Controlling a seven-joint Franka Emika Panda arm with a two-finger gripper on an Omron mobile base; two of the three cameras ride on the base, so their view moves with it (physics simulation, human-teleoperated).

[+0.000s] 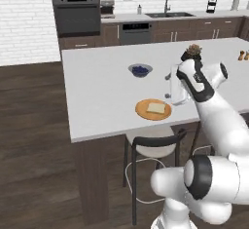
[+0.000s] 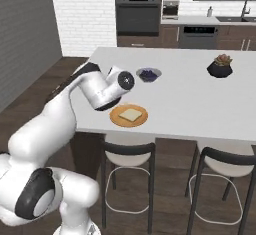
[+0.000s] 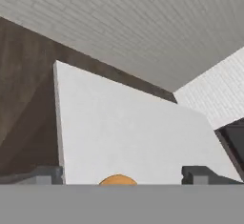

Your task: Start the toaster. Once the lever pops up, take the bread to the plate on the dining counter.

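The bread point(image 1: 156, 108) lies flat on the plate point(image 1: 143, 111), a little off centre, and the plate sits on the dining counter point(image 1: 97, 91) close to its near edge, above the stools. The gripper point(image 3: 122, 174) hangs above the counter just beside the plate and apart from the slice; in the hand view its two dark fingertips point(image 3: 47, 174) stand well apart with nothing between them, so the fingers are spread and empty. Between those tips, at the very bottom of that view, only the orange rim of the plate peeks up, and beyond the fingers the bare white counter top stretches away to the dark wood floor and the white brick wall. In the left base view the gripper point(image 1: 176, 89) sits to the right of the plate, its fingers hard to make out against the white hand. Farther out from the fingers across the counter stands a small pale bowl with dark blue contents point(image 1: 140, 70), well apart from the plate, and a dark pot with a plant point(image 2: 220, 66) stands farther back, near the counter's far side. In the right base view the arm's wrist hangs just behind the plate's left rim, without touching the bread point(image 2: 130, 114).
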